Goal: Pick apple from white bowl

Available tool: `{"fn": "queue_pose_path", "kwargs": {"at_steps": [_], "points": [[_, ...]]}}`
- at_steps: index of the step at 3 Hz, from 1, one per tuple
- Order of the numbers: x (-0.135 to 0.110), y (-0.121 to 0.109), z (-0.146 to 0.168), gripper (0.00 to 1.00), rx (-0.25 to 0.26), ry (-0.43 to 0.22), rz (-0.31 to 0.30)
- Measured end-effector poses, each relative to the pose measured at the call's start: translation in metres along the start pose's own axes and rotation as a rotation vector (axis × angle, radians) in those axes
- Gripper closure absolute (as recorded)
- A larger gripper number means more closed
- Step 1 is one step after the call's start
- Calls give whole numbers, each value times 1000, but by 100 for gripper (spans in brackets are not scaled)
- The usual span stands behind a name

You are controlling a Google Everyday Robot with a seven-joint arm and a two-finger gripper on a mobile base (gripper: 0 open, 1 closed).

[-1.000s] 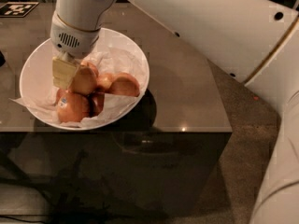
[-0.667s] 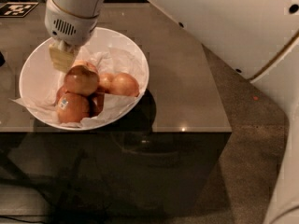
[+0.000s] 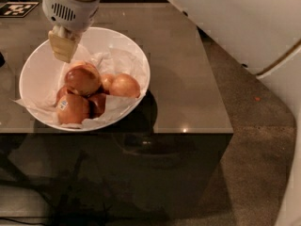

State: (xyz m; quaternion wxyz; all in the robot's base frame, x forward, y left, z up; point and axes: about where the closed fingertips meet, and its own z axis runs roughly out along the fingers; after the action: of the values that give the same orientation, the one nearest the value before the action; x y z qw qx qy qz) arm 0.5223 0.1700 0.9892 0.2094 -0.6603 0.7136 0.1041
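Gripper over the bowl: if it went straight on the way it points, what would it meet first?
The gripper hangs over the white bowl, at its back-left side, pointing down. Likely first contact is the crumpled paper lining just left of the apple, not the apple itself; depth is unclear.

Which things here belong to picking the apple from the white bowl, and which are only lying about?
For the job: apple, top of the pile; white bowl; gripper, over the bowl's far left rim.
Lying about: stickered apple; paler apple; paper lining; table; printed tag.
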Motion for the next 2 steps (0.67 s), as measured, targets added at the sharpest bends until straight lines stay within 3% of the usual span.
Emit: {"fn": "queue_pose_path", "kwargs": {"at_steps": [2], "points": [[0, 0, 0, 57, 1, 0, 0]]}}
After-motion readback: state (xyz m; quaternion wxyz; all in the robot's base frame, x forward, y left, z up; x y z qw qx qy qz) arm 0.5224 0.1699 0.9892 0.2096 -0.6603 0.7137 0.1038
